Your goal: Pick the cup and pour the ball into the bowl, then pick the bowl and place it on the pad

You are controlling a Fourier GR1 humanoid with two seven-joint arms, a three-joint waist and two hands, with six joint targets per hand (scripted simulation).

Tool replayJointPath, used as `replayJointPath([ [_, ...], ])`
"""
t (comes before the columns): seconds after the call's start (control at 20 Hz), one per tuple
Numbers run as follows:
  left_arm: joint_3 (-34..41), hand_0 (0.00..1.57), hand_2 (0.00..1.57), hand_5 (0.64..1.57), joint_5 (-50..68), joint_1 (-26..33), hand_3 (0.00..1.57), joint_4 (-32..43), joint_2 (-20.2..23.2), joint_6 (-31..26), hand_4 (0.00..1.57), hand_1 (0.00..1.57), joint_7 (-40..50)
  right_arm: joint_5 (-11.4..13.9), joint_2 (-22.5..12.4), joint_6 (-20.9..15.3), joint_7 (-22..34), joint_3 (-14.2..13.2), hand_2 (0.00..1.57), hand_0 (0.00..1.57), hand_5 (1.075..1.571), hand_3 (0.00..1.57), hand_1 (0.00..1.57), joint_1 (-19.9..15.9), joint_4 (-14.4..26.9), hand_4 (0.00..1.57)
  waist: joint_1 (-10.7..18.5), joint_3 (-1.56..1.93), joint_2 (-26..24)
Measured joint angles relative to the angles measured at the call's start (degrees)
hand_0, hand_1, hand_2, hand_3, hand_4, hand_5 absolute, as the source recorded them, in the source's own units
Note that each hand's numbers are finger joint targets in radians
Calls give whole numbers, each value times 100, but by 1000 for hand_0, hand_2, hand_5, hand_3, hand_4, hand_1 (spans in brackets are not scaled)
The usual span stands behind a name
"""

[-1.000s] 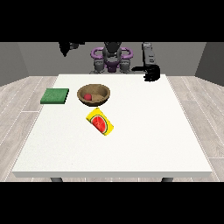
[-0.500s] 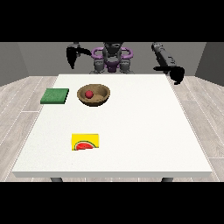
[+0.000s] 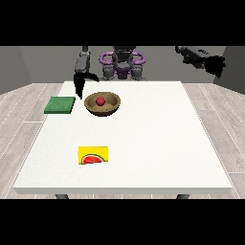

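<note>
I see the brown bowl (image 3: 102, 103) sitting upright on the white table (image 3: 158, 143), toward the far side, at about eleven o'clock from the table's centre. Inside it lies the red ball (image 3: 100, 101), resting near the middle of the bowl's hollow. Nothing else shows in the bowl.

The green pad (image 3: 60, 105) lies flat at nine o'clock of the bowl, near it but apart, close to the table's edge at the view's left. It carries nothing.

At about six o'clock of the bowl, well apart and toward the near edge, I see the yellow cup lying on its side, with a watermelon slice drawn on it.

The hand at the view's left (image 3: 80, 83) hangs at ten o'clock of the bowl, just beyond its rim and between bowl and pad, with its fingers pointing down and somewhat spread; I see nothing in it, and it does not touch the bowl.

The hand at the view's right (image 3: 214, 65) is raised off the table, out past the far corner at two o'clock. It holds nothing that I can see, and how its fingers lie I cannot tell.
</note>
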Motion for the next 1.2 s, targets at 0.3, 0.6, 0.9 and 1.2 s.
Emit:
replayJointPath([
  [0.3,10,0,0,1548,73,-317,0,-262,376,8,0,0,596,-183,-148,411,-702,-306,0,0,1570,0,0,-289,1387,286,-48,0,-23],
  [0.6,35,0,0,1535,289,-641,0,-468,637,-104,0,0,1171,-264,-170,483,-1068,-507,0,0,1571,0,0,-735,2597,412,15,-1,-60],
  [0.9,81,0,0,1534,454,-762,0,-667,757,-123,0,0,1401,-397,-309,533,-1314,-736,0,0,1571,0,0,-1269,3531,380,80,-5,9],
  [1.2,146,0,0,1527,578,-958,0,-827,980,-127,0,0,1627,-391,-415,634,-1884,-838,0,0,1566,0,0,-1432,3957,294,72,-67,123],
])
